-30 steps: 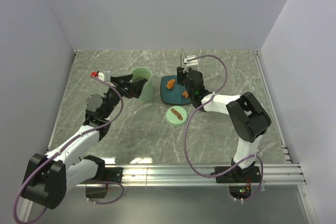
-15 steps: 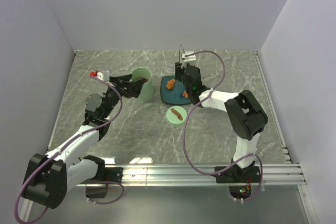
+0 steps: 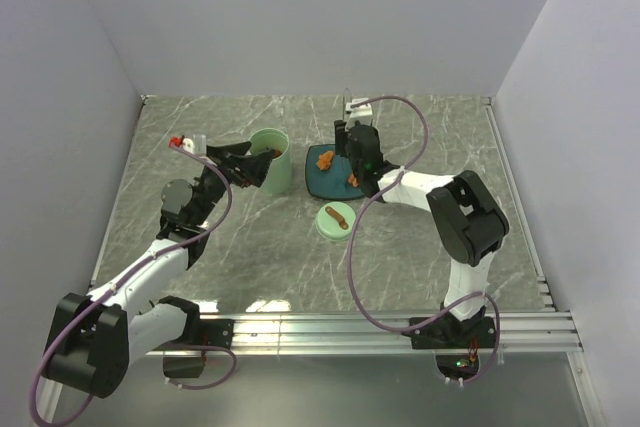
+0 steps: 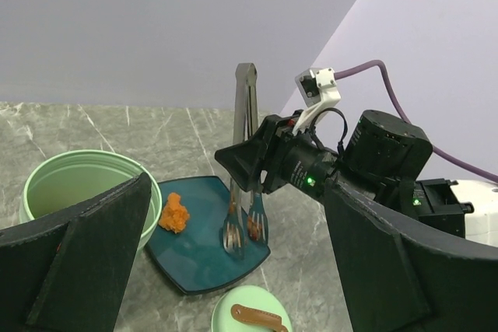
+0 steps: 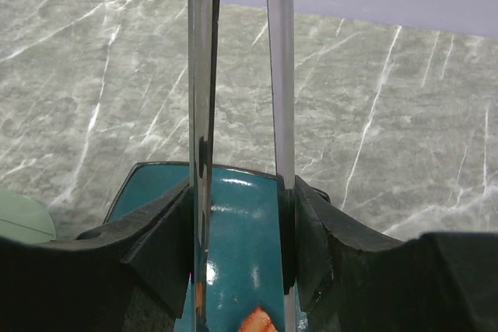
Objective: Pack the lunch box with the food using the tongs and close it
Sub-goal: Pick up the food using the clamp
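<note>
The mint-green lunch box (image 3: 270, 161) stands open left of the dark teal plate (image 3: 322, 185), and its rim (image 4: 47, 167) is near in the left wrist view. My left gripper (image 3: 247, 163) is open beside the lunch box, holding nothing. My right gripper (image 3: 354, 145) (image 5: 237, 246) is shut on the tongs (image 4: 245, 110) (image 5: 201, 114), which stand upright over the plate. The tong tips (image 4: 232, 232) rest low on the plate around a small red-orange food piece (image 4: 254, 228) (image 5: 257, 321). A brownish-orange fried chunk (image 4: 174, 213) (image 3: 325, 159) lies at the plate's left.
The round green lid (image 3: 335, 220) (image 4: 250, 318) with its brown strip handle lies flat on the marble table in front of the plate. Grey walls close the back and both sides. A metal rail runs along the near edge.
My right gripper with the tongs has shifted slightly left and toward the back over the plate, squeezing the tong arms a little closer. The left arm has not moved.
</note>
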You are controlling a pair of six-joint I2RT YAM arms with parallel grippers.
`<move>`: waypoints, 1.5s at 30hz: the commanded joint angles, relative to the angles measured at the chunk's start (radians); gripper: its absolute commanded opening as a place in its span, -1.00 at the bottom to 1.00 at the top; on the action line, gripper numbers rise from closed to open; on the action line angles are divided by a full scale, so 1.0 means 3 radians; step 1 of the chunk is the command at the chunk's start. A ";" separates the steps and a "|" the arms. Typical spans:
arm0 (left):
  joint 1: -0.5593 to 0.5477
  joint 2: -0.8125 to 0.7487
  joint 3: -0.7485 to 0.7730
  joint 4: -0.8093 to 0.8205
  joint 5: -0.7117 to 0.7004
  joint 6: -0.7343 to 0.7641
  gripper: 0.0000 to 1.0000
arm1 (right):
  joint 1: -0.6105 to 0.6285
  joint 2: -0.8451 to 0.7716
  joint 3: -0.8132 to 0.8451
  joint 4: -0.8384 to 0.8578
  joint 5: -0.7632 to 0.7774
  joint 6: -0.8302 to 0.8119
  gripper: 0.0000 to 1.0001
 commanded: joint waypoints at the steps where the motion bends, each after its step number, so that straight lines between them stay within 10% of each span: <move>1: 0.0026 -0.0036 -0.0035 0.0196 0.0091 -0.0042 0.99 | -0.0023 0.0072 0.0262 -0.0024 0.0080 0.0037 0.07; 45: 0.0220 -0.0194 -0.0158 0.0242 0.0122 -0.0134 0.99 | -0.0084 -0.0050 0.0585 -0.0684 0.0034 0.0104 -0.26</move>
